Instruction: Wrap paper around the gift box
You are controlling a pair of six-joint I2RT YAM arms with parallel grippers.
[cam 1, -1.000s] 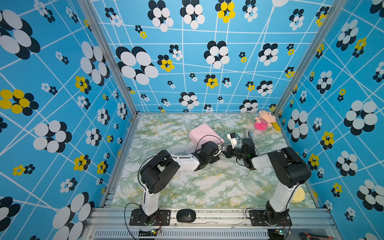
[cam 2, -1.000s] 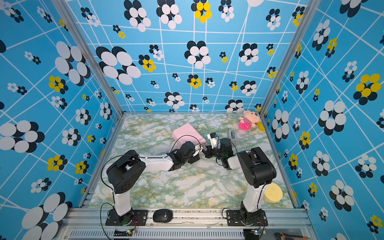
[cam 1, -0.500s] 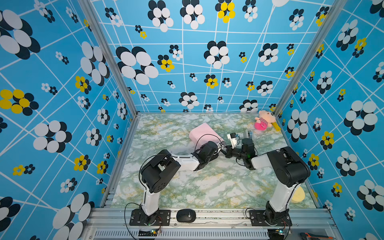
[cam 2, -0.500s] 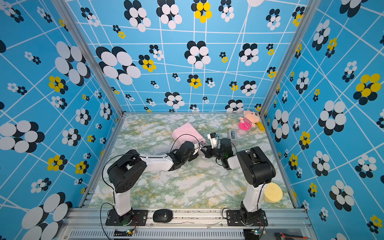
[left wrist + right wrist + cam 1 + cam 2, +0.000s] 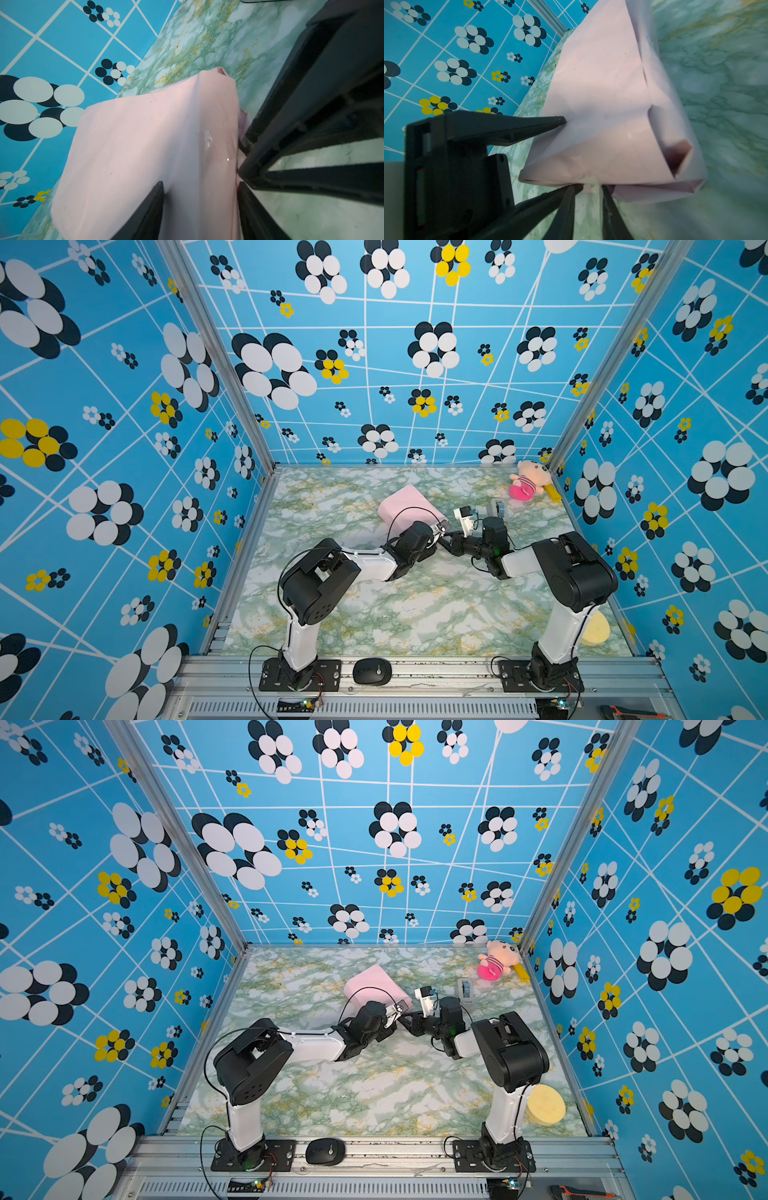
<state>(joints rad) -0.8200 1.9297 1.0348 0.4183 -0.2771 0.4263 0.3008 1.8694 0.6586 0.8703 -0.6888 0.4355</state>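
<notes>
Paper (image 5: 405, 506) lies folded as a pink parcel on the desk (image 5: 415, 614); left tool (image 5: 200, 184) straddles its end, right tool (image 5: 591, 187) stands slightly parted at its edge

A: What's on the right wrist cam?
B: Paper (image 5: 602, 83) folded into a boxy parcel, pale pink face out, lying on the marble table (image 5: 716, 83). One end fold gapes: a triangular flap (image 5: 679, 158), darker purple inside.
A: Grippers?
B: Right gripper (image 5: 589, 189) is at the parcel's nearest edge, jaws slightly apart, with a clear scrap (image 5: 591, 182) between them. Left gripper (image 5: 571, 153) straddles a corner, both fingertips (image 5: 560, 120) touching paper.
A: Background?
B: Blue flowered wall (image 5: 446, 31).
</notes>
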